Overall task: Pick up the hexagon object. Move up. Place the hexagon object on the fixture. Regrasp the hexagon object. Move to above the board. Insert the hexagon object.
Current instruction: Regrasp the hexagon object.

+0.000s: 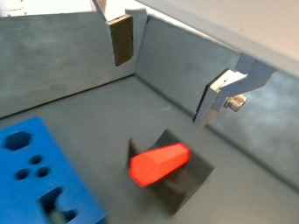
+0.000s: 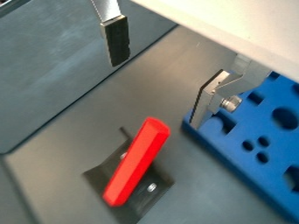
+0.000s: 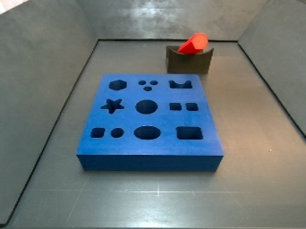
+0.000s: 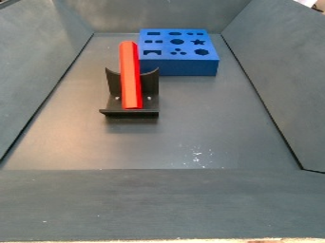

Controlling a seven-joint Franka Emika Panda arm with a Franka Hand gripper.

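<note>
The hexagon object (image 3: pixel 194 43) is a red-orange bar lying tilted in the notch of the dark fixture (image 3: pixel 189 61), at the far end of the bin beyond the blue board (image 3: pixel 149 121). Another side view shows the bar (image 4: pixel 128 71) leaning on the fixture (image 4: pixel 147 90), with the board (image 4: pixel 181 49) behind it. In both wrist views my gripper (image 1: pixel 169 70) (image 2: pixel 162 70) hangs open above the floor, well clear of the bar (image 1: pixel 158 164) (image 2: pixel 138 162) and the fixture (image 1: pixel 187 179). Nothing is between the fingers (image 1: pixel 121 44). The gripper is out of both side views.
Grey sloping walls (image 3: pixel 180 18) enclose the bin floor (image 4: pixel 191 142). The board (image 1: pixel 41 175) (image 2: pixel 263 122) has star, round, square and hexagon holes. Bare floor lies between the board and the fixture.
</note>
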